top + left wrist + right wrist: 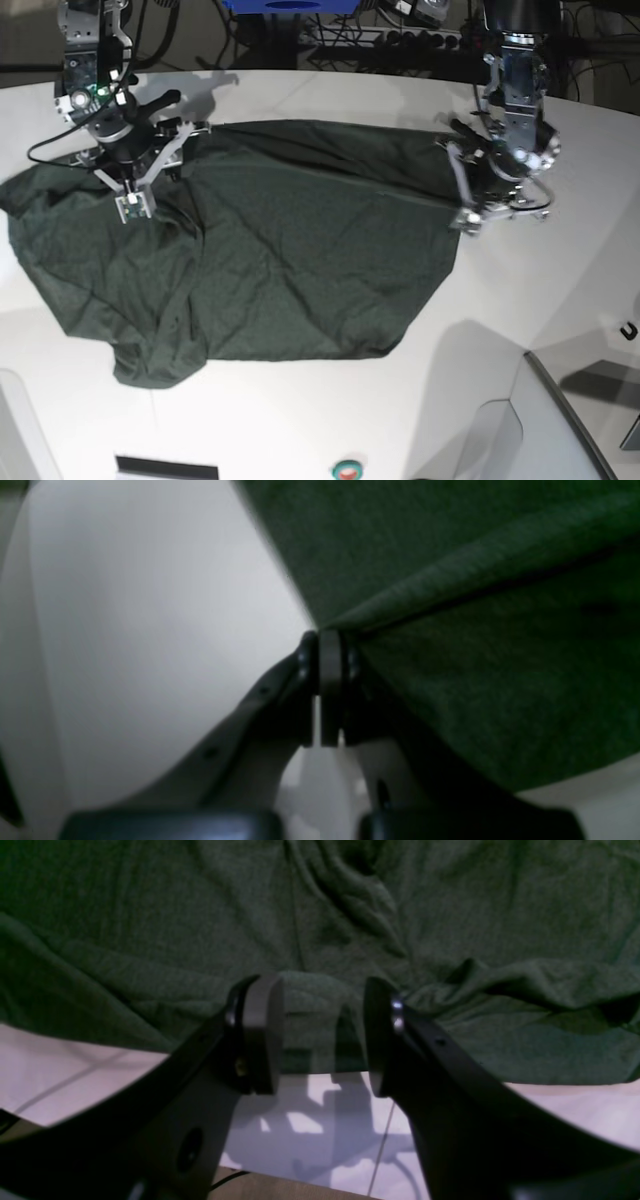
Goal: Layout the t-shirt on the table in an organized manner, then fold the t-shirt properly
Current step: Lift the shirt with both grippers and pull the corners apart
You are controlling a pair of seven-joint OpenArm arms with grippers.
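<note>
The t-shirt (270, 260) lay spread over the middle of the tabletop (520, 330), its long axis running from the right pincer (132, 205) across to the left pincer (468, 222), roughly side to side in the base view. Which end was the collar could not be told. The cloth was dark green, thin and soft, without print, creased in shallow ridges and bunched into deeper folds near the right pincer. One rounded lobe of it drooped toward the near edge, below the right pincer.

The left pincer was clamped shut on an edge of the t-shirt; in its wrist view the grey pads met on the fabric, which fanned away from them in a taut ridge, lifted off the white surface.

The right pincer stood with its jaws apart, hovering at the cloth's border. A small fold of fabric sat between the pads, yet contact could not be confirmed.

The tabletop was smooth, white and curved at its far edge. Beyond that edge lay tangled dark cables (400, 40) and a blue object (285, 6), well clear of the t-shirt. A small red and green button (346, 468) sat at the near edge.
</note>
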